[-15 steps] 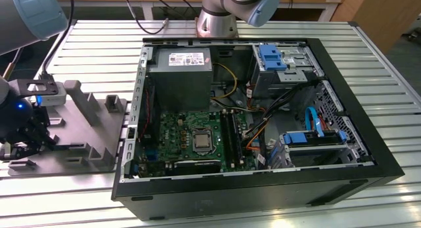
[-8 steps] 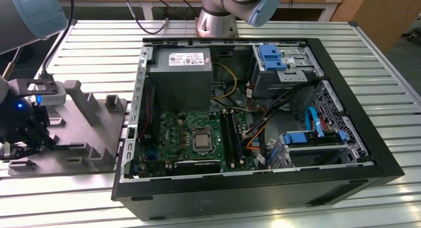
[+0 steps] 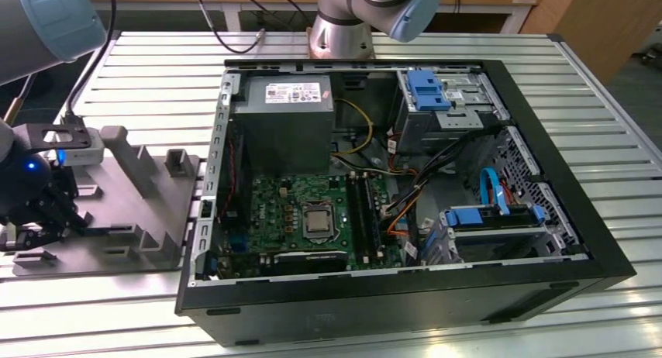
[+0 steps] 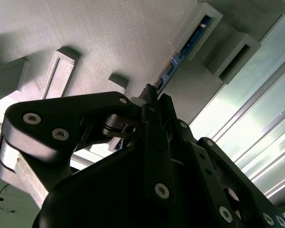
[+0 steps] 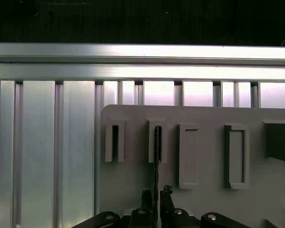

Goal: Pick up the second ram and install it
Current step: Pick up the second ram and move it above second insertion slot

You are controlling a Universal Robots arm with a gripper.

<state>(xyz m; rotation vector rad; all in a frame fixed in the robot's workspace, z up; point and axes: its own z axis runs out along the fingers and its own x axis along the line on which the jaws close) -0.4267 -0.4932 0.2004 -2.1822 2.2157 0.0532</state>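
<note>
My pincer (image 5: 156,195) is narrow, pinching the memory stick (image 5: 157,142) standing in the grey holder (image 5: 128,180); a tilted pull could jam it in its slot or loosen my hold.

Tool (image 5: 156,194) points down, fingers (image 5: 166,192) pinching the second ram (image 5: 157,156).

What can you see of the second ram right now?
The second ram is a thin, flat, dark stick, bluish with small parts in the second wrist view, edge-on in the first. It stands on edge in slotted holders of the grey fixture, with the tool at one end. Whether the tool grips it is unclear.
</note>
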